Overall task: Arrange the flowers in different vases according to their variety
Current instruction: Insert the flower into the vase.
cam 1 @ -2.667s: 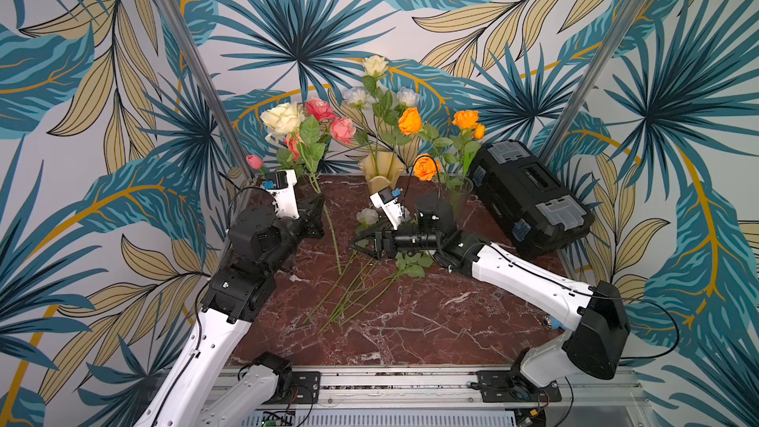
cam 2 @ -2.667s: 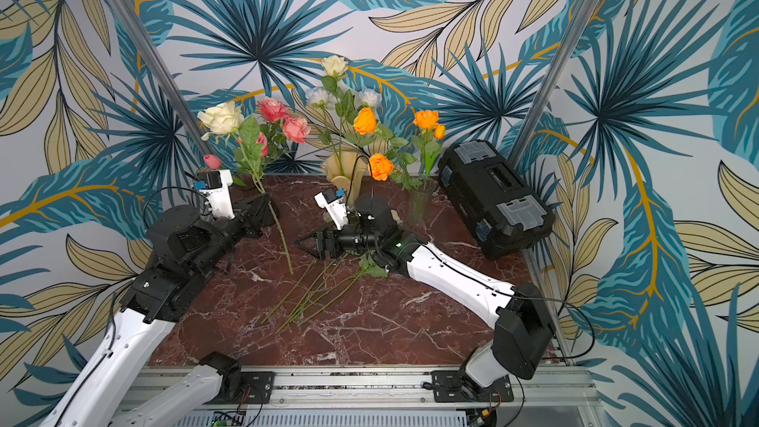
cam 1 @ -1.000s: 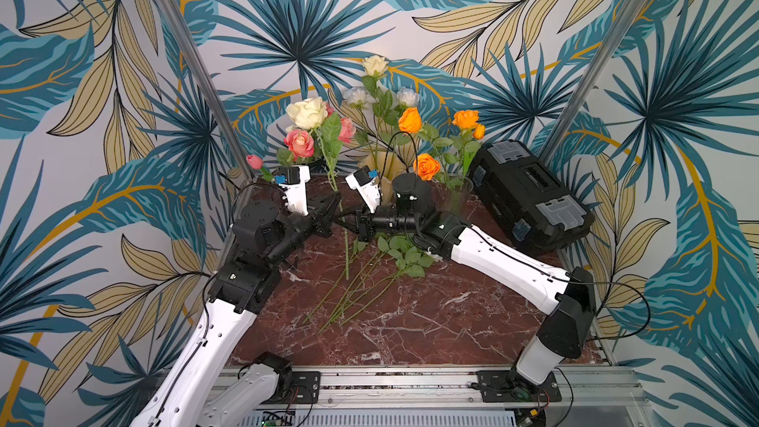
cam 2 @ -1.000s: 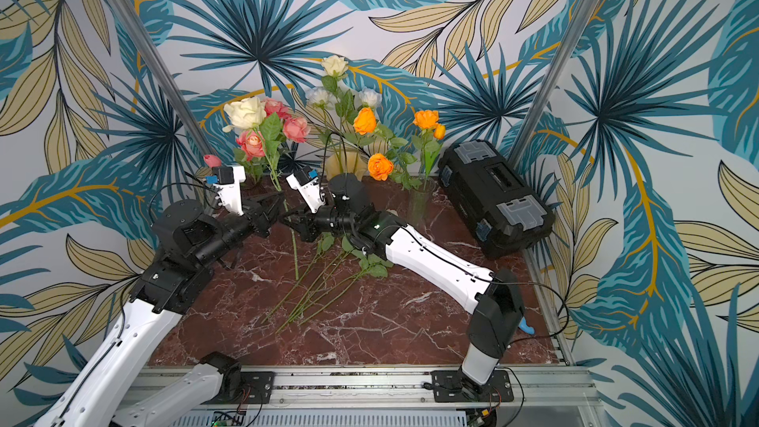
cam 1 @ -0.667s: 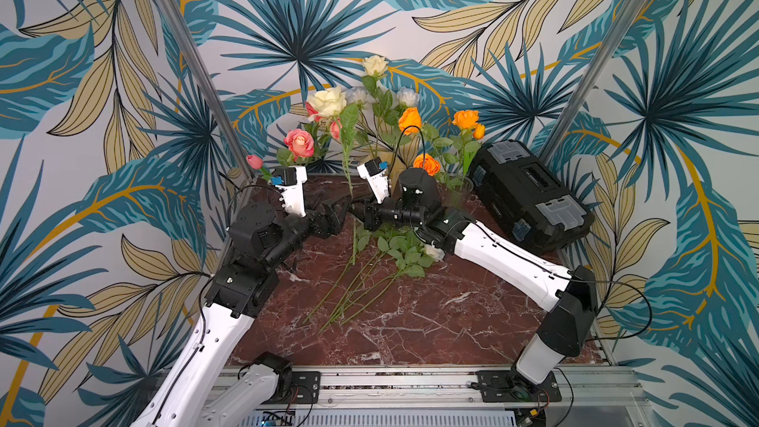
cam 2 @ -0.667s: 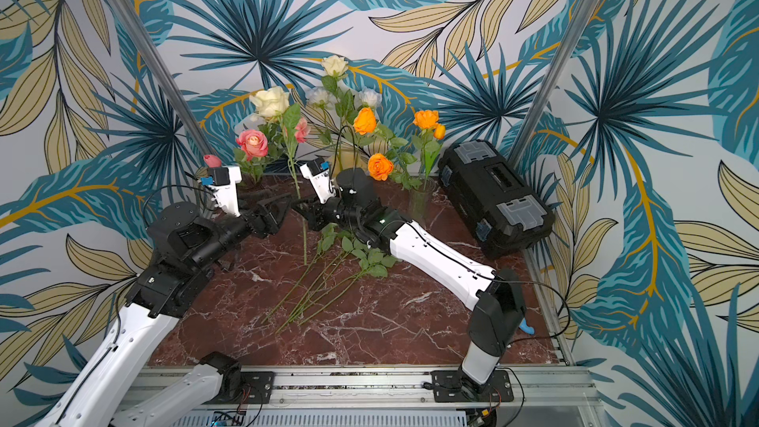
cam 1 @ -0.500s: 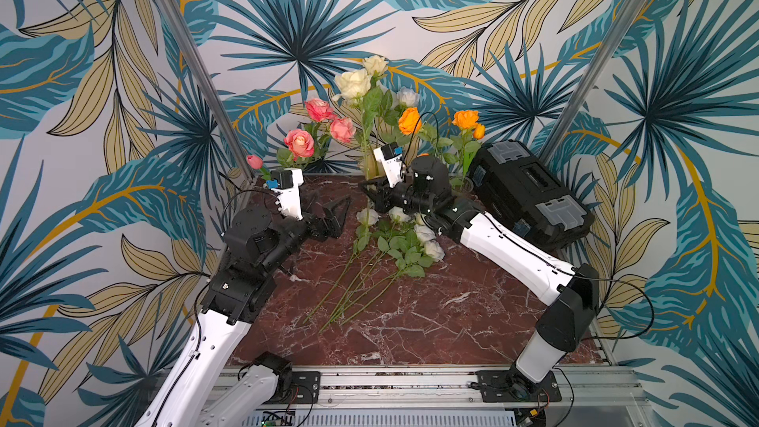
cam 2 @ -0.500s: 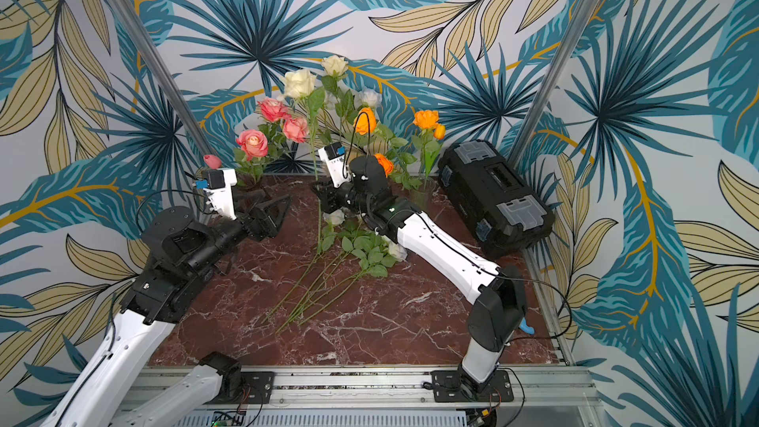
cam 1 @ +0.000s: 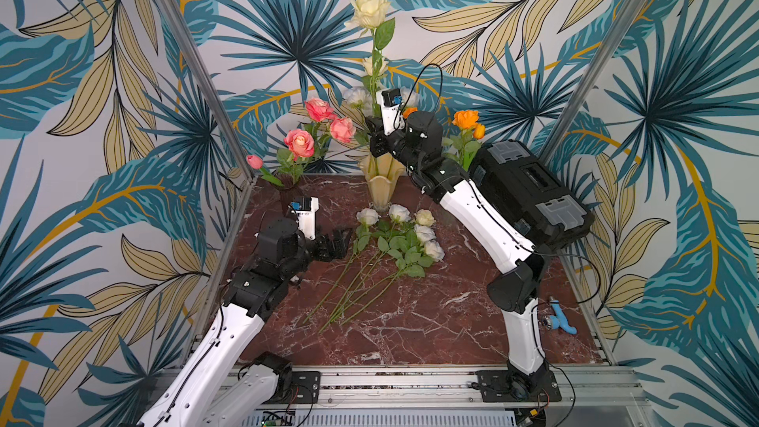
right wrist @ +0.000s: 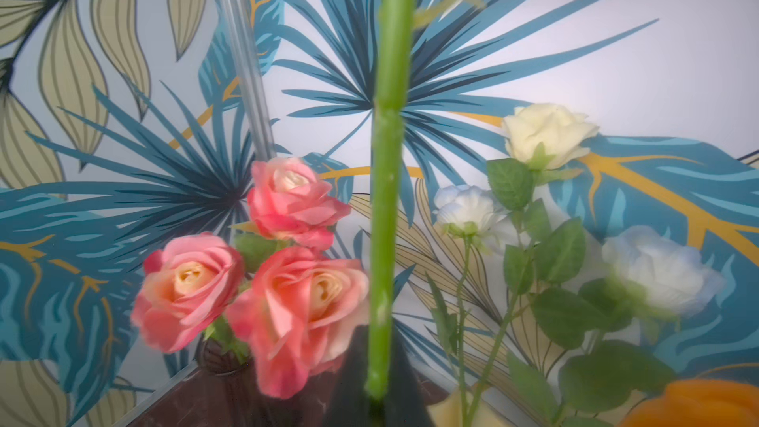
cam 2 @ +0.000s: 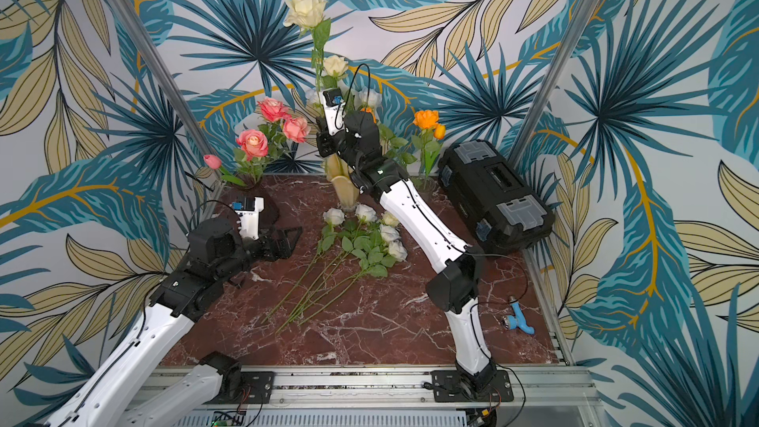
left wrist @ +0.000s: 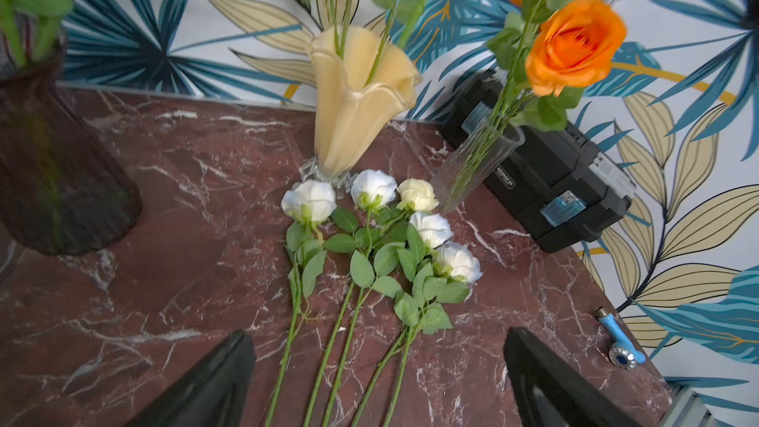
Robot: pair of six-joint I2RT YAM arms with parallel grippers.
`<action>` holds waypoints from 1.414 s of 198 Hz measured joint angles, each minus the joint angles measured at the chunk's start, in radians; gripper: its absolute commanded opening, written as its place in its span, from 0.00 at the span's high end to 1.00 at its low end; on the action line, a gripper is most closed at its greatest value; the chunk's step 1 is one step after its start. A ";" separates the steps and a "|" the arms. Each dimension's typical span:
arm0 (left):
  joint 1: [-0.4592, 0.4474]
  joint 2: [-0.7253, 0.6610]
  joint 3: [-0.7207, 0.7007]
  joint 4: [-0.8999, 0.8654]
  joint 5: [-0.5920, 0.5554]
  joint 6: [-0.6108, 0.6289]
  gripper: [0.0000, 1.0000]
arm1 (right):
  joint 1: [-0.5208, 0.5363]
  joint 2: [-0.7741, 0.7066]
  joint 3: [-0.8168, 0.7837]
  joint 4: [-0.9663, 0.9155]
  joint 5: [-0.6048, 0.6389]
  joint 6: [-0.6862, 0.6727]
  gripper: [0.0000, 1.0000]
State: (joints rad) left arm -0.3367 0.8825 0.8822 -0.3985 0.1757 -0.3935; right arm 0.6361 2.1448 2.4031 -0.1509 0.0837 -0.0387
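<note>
Above the cream vase (cam 1: 384, 184), a cream rose (cam 1: 371, 8) is held upright, stem clamped in the right end effector (cam 1: 376, 145); a straight lowering is probably called for next. Left end effector (cam 1: 339, 240) is spread wide by the white roses (cam 1: 423, 234) on the worktop (cam 1: 410, 322).

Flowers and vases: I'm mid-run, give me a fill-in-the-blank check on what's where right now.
1. The right gripper holds the raised cream rose by its ___.
2. The pink roses stand in a ribbed vase coloured dark ___.
3. ___ white blooms lie loose on the table.
4. The left gripper is open and holds ___.

Missing words: stem; purple; five; nothing.
</note>
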 measured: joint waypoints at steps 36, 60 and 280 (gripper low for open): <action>0.000 0.007 -0.021 -0.018 -0.011 0.000 0.00 | -0.015 0.092 0.043 -0.003 0.113 -0.057 1.00; 0.000 0.010 -0.021 -0.019 -0.015 0.002 0.00 | -0.030 0.133 0.045 -0.003 0.162 -0.071 1.00; 0.000 0.066 -0.020 -0.047 -0.034 0.017 0.00 | -0.014 -0.070 -0.340 0.169 0.275 -0.037 0.30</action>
State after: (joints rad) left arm -0.3367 0.9482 0.8623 -0.4450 0.1413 -0.3763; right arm 0.6216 2.0750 2.0628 0.0185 0.3588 -0.0757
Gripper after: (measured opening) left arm 0.999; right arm 0.694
